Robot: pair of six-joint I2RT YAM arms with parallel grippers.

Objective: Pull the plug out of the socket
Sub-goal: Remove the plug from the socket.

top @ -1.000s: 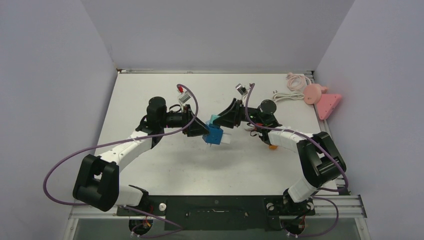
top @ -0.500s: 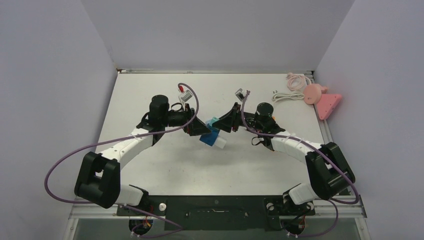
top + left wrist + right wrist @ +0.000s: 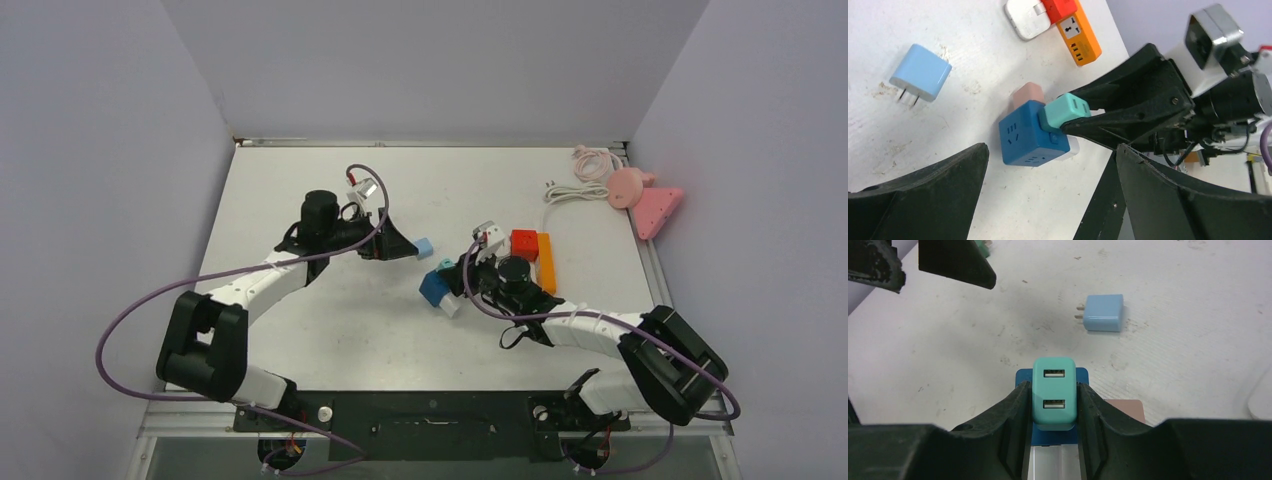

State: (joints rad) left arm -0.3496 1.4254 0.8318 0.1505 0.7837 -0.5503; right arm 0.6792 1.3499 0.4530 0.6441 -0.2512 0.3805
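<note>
While clamped in right gripper (image 3: 1053, 390), teal plug (image 3: 1054, 375) seated in blue socket (image 3: 1023, 135), near centre of table (image 3: 300, 180); resting or lifted, cannot tell. Left gripper (image 3: 1050, 152) spread wide, grasping nothing. Light-blue plug (image 3: 921, 71) loose on table, prongs bare, apart from socket, near left fingertips.

Matt teal plastic plug (image 3: 1054, 390), scuffed table (image 3: 1188, 280)

This is a robotics lab cell: a scuffed white surface (image 3: 400, 345) boxed in by plain grey panels (image 3: 100, 150), with a left arm (image 3: 255, 290) and a right arm (image 3: 590, 325) bolted to a black rail (image 3: 430, 410) at its near edge.
</note>
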